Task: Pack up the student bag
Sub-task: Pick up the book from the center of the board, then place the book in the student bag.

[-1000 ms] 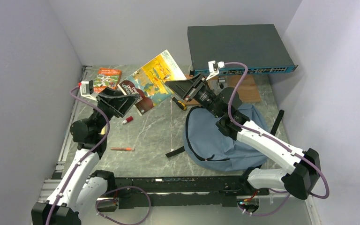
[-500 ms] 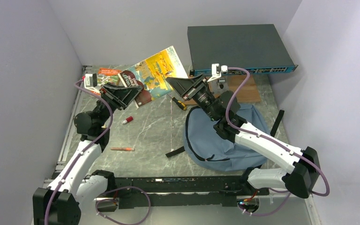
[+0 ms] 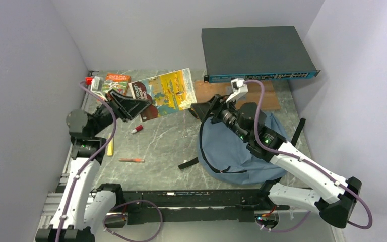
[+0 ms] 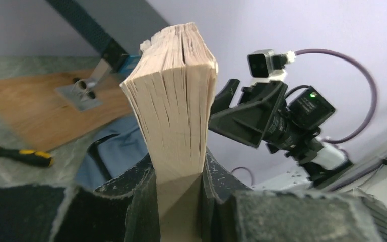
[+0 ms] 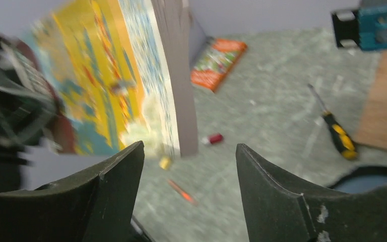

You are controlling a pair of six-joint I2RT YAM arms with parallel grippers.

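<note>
- One picture book [image 3: 166, 92] clamped in left gripper [image 3: 140, 107], held aloft.
- Right gripper [image 3: 199, 110] spread apart, just right of book, at student bag's [image 3: 229, 154] far-left edge.

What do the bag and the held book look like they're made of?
The bag looks like soft matte blue-grey fabric: it slumps and creases. The book is paper: cream page edges fan in the left wrist view; its printed cover looks smooth, possibly glossy.
</note>
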